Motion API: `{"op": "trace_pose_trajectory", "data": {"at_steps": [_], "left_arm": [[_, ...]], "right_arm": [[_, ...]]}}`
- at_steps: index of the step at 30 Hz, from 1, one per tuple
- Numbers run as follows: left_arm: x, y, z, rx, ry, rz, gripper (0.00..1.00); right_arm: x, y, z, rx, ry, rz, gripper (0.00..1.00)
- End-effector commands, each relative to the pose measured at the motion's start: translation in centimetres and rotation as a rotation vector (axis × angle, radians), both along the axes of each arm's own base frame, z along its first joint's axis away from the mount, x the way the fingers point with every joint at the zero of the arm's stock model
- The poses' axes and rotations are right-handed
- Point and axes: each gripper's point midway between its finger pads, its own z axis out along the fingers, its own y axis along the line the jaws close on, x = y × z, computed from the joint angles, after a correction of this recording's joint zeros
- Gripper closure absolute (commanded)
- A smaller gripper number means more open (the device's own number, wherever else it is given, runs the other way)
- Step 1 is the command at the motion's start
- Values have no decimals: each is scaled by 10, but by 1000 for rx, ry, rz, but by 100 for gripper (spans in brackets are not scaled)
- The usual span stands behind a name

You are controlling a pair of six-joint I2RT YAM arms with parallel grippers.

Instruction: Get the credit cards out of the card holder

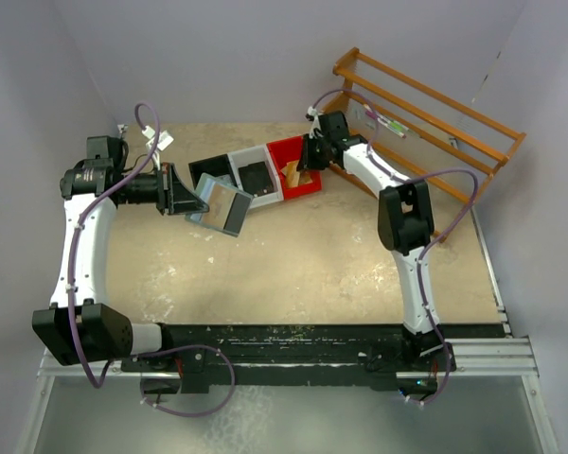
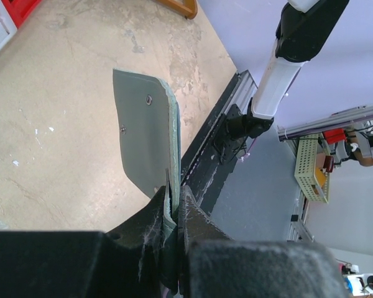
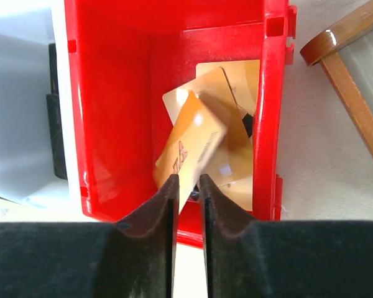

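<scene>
The pale mint-green card holder (image 1: 220, 206) hangs open above the table at centre left, and my left gripper (image 1: 175, 194) is shut on its edge. In the left wrist view the cover (image 2: 146, 143) with its snap stud sticks up from between the jaws of the left gripper (image 2: 176, 198). My right gripper (image 3: 188, 180) hovers over the red bin (image 3: 112, 112), jaws slightly apart. A tan-orange credit card (image 3: 189, 149), blurred and tilted, sits loose with its lower corner in the gap. Other tan credit cards (image 3: 236, 124) lie in the bin beneath it.
A grey bin (image 1: 249, 156) holding a dark object and a black bin (image 1: 211, 168) stand left of the red bin (image 1: 286, 144). A wooden rack (image 1: 426, 104) lies at the back right, close behind the right arm.
</scene>
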Motion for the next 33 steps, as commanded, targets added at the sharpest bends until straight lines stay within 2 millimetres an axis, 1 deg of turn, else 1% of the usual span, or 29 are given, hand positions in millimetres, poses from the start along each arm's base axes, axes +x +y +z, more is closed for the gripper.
{"op": "trace_pose_trajectory", "data": {"at_steps": [1, 3, 7, 8, 11, 13, 14, 16, 18, 20, 22, 23, 24, 26, 29, 33], "left_arm": [[-6, -4, 21, -53, -64, -46, 98], [-7, -5, 23, -57, -68, -51, 98], [-8, -5, 21, -57, -71, -53, 98], [-8, -5, 21, -60, -67, -54, 98], [-11, -6, 24, -67, -69, -63, 98], [-13, -6, 25, -68, -78, -69, 98], [-14, -6, 24, -70, -80, -72, 98], [-16, -7, 23, -73, -85, -81, 98], [-18, -7, 22, -78, -87, -90, 97], [-20, -8, 22, -84, -93, -101, 97], [-22, -9, 22, -90, -98, -109, 97], [-23, -9, 22, -94, -102, -114, 97], [-25, -10, 23, -100, -101, -121, 97], [-29, -11, 24, -112, -111, -135, 97], [-34, -12, 24, -110, -125, -148, 97], [-35, -12, 22, -109, -130, -153, 97]], "right_arm": [[9, 6, 30, -8, -93, 7, 71], [6, 7, 41, -34, -127, -7, 63], [-1, 6, 86, -60, -230, -9, 54], [-5, 5, 108, -43, -271, -7, 51], [-25, 11, 162, 44, -366, 45, 42], [-50, 26, 200, 159, -435, 161, 32], [-67, 35, 217, 225, -456, 233, 27], [-106, 55, 245, 358, -475, 413, 18], [-150, 76, 265, 459, -474, 611, 9], [-186, 98, 274, 474, -491, 759, 5], [-221, 123, 272, 460, -476, 876, 4], [-232, 131, 273, 460, -481, 917, 4], [-241, 138, 273, 461, -473, 947, 4], [-254, 148, 275, 473, -475, 988, 4], [-273, 157, 279, 506, -463, 1058, 6], [-290, 163, 268, 511, -399, 1114, 12]]}}
